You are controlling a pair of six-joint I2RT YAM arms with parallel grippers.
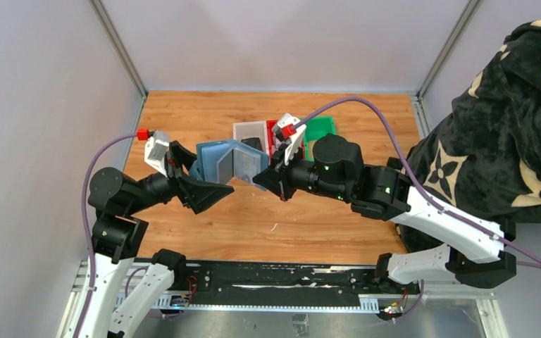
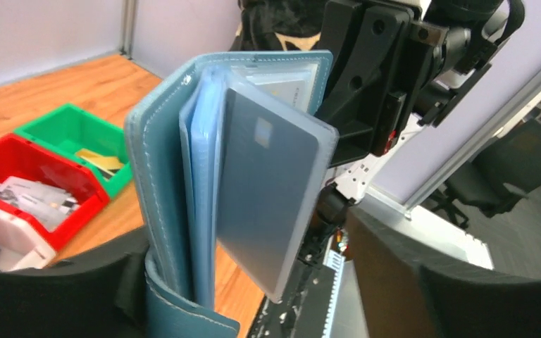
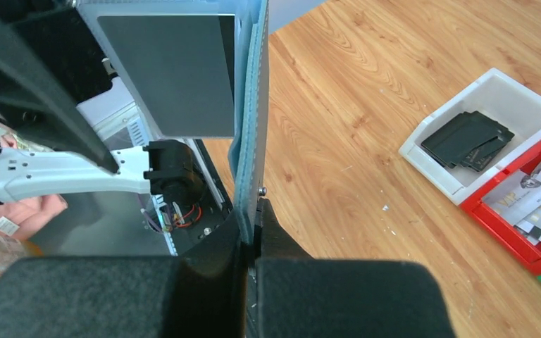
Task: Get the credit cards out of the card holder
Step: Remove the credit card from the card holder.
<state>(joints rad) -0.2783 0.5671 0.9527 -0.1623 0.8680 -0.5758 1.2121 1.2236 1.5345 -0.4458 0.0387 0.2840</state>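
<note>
Hanging open above the middle of the table, clear of the wood, the teal card holder was spread like a book between the two arms. One grey credit card stood partly out of its lighter blue inner leaves, and a paler card showed behind a clear pocket on the far cover. The right gripper was clenched on the edge of one cover, fingers pinched tight against the leather. The left gripper was released, its jaws spread wide around the holder's lower end; the holder lay against one finger, with a gap to the other.

Three small bins sat in a row near the far edge, just right of centre. The white bin held a few black cards. The red bin beside it held loose printed cards. The green bin, rightmost as the overhead camera showed them, held a yellowish card.

The table was orange-brown wood grain with a few white specks. A black rail ran along its near edge. Pale lilac walls closed in the far, left and right sides, with metal posts at the far corners. A black cloth with cream markings bulged in over the right edge.
</note>
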